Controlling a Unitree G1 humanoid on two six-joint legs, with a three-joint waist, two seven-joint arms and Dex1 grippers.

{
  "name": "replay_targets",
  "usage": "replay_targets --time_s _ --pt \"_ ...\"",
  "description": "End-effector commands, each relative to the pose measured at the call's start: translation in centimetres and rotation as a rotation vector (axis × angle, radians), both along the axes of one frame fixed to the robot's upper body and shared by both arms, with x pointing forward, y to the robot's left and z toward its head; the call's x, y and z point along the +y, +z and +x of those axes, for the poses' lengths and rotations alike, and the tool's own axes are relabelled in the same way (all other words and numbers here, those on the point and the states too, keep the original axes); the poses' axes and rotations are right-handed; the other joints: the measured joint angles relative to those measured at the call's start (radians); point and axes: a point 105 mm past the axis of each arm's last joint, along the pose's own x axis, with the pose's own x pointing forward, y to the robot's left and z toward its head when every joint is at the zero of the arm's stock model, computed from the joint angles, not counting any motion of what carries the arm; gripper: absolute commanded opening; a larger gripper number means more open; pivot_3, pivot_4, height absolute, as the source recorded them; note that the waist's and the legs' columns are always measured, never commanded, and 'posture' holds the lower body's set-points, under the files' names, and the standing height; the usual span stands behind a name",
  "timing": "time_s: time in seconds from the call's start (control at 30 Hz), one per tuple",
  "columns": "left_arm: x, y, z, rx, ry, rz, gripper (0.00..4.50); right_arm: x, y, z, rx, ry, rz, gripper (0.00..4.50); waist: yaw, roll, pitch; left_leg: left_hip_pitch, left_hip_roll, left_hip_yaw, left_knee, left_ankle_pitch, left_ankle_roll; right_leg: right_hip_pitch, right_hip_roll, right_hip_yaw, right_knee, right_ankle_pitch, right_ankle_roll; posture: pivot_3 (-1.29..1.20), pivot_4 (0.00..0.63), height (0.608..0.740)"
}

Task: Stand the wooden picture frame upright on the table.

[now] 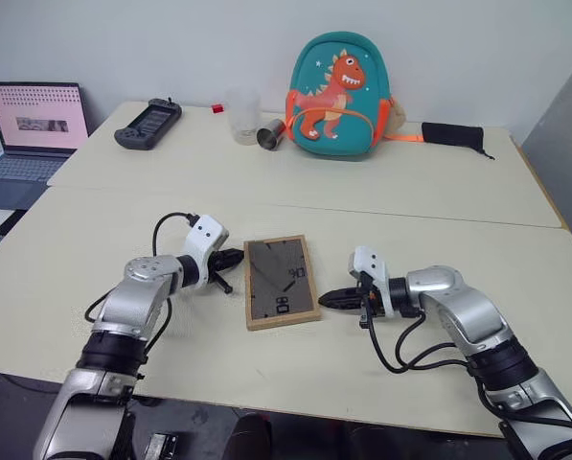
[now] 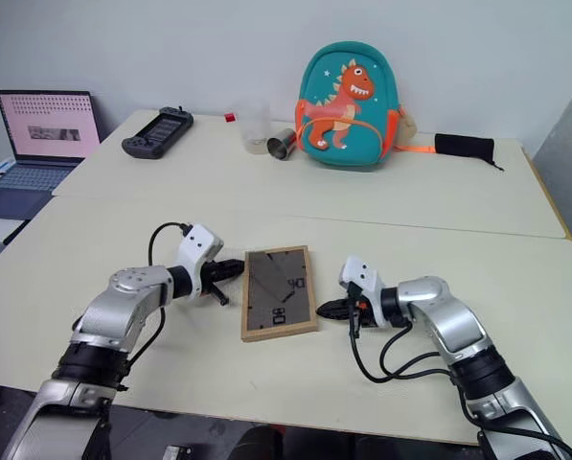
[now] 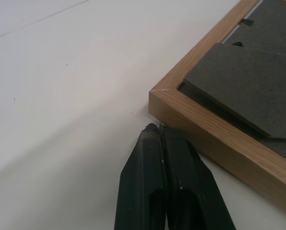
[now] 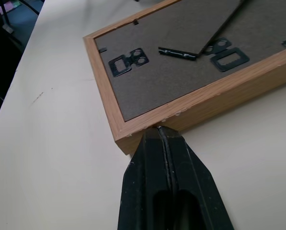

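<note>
Wooden picture frame [image 1: 281,282] flat on table [image 1: 410,192], grey back up — left gripper [image 3: 154,128], right gripper [image 4: 158,129] both closed, empty.

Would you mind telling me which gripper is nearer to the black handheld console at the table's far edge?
Left. The left gripper sits at the wooden picture frame's left edge, on the console's side; the right gripper is at the frame's right edge.

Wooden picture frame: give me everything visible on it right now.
The wooden picture frame is a small rectangle with a light tan wood border. It lies flat, back up, on the table near its front edge: dark grey panel, triangular stand folded against it, small black clips and hangers. The shut left tool sits at one corner; the shut right tool meets the opposite side near a corner.
</note>
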Motion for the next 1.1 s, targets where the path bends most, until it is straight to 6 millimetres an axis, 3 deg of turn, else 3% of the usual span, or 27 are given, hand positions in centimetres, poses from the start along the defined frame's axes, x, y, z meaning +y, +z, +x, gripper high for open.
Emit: replay_targets --time_s 0.03,0.27,0.67,0.8,0.9,1.0,1.1 --pt "-0.2 0.1 0.4 -0.02 -0.015 0.011 0.05 0.3 1.3 -0.1 -0.039 0.039 0.01 0.0 0.0 0.0 0.0 0.0 0.0 0.0 0.0 0.0 0.0 0.0 0.0 0.0 0.0 0.0 0.0 0.0 0.15 0.74" --pt "0.2 0.2 0.6 -0.045 0.0 0.002 0.05 0.2 1.5 0.7 -0.03 0.0 0.031 0.0 0.0 0.0 0.0 0.0 0.0 0.0 0.0 0.0 0.0 0.0 0.0 0.0 0.0 0.0 0.0 0.0 0.15 0.74" --pt "-1.4 0.0 1.6 -0.064 -0.036 0.011 0.05 1.1 1.4 0.1 -0.016 0.037 0.037 0.0 0.001 0.0 0.0 0.0 0.0 -0.001 0.0 0.0 0.0 0.0 0.0 -0.001 0.0 0.0 0.0 0.0 0.15 0.74" --pt "-0.2 0.0 1.6 -0.06 -0.02 0.033 0.05 0.5 1.5 1.4 -0.046 -0.033 0.036 0.0 -0.001 0.0 0.0 0.0 0.0 -0.001 0.0 0.0 0.001 0.0 0.0 0.0 0.0 0.0 0.0 0.0 0.15 0.74" --pt "1.6 0.0 0.5 -0.027 -0.016 0.048 0.05 -1.1 1.6 2.4 -0.082 -0.095 0.012 0.0 -0.004 0.0 0.0 0.0 0.0 0.0 0.0 0.0 0.001 0.0 0.0 0.0 0.0 0.0 0.0 0.0 0.15 0.74" --pt "3.2 0.5 -1.7 0.066 -0.048 -0.001 0.05 -3.3 2.0 3.1 -0.104 -0.153 -0.005 0.0 -0.014 0.0 0.0 0.0 0.0 0.001 -0.001 0.0 0.0 -0.001 0.0 0.001 0.0 0.0 0.0 0.0 0.15 0.74" --pt "3.5 0.4 -4.1 0.178 -0.121 -0.017 0.05 -4.2 2.2 3.0 -0.111 -0.165 -0.01 0.0 -0.026 0.0 0.0 0.0 0.001 0.002 -0.002 0.0 0.001 -0.002 0.0 0.001 -0.001 0.0 0.0 0.0 0.15 0.74"
